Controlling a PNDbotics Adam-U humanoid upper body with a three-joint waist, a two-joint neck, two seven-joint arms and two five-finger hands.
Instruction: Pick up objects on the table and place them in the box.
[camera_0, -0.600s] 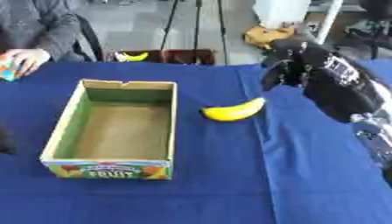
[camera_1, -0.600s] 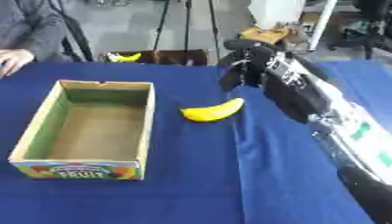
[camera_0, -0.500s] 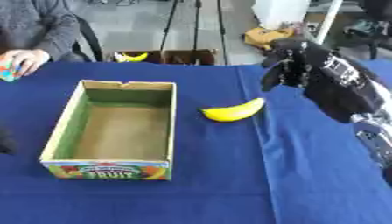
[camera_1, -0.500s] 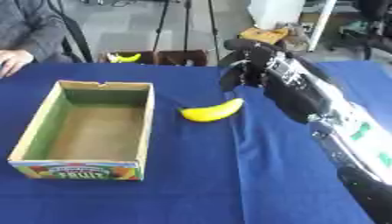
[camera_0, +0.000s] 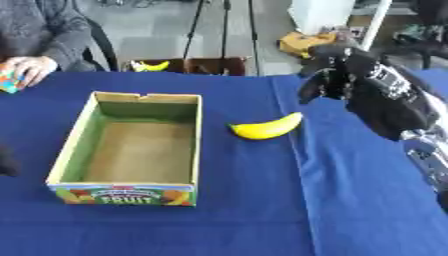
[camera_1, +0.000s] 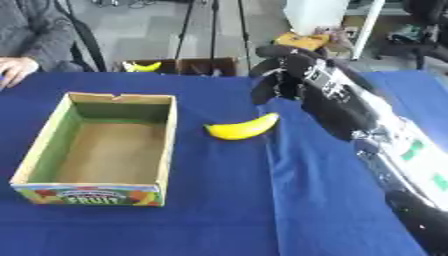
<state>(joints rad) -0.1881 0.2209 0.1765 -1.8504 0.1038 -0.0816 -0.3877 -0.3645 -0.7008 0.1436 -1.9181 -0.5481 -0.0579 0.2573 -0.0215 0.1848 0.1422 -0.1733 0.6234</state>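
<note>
Banana lies on the table near its far edge, just right of the box, long axis slanting up-right. Right hand hovers beyond its raised tip, fingers curled downward, holding nothing.

A yellow banana lies on its side on the blue cloth, just right of the box and apart from it. It curves gently, its right end pointing up and away toward the far right, its left end nearer the box wall.

The box is an open cardboard tray, rectangular, with its long sides running away from the viewer. Its walls are green inside with pale rims, and its floor is plain brown and bare. The near outer wall carries a colourful printed label reading "FRUIT". The far wall has a small notch in its rim.
</note>
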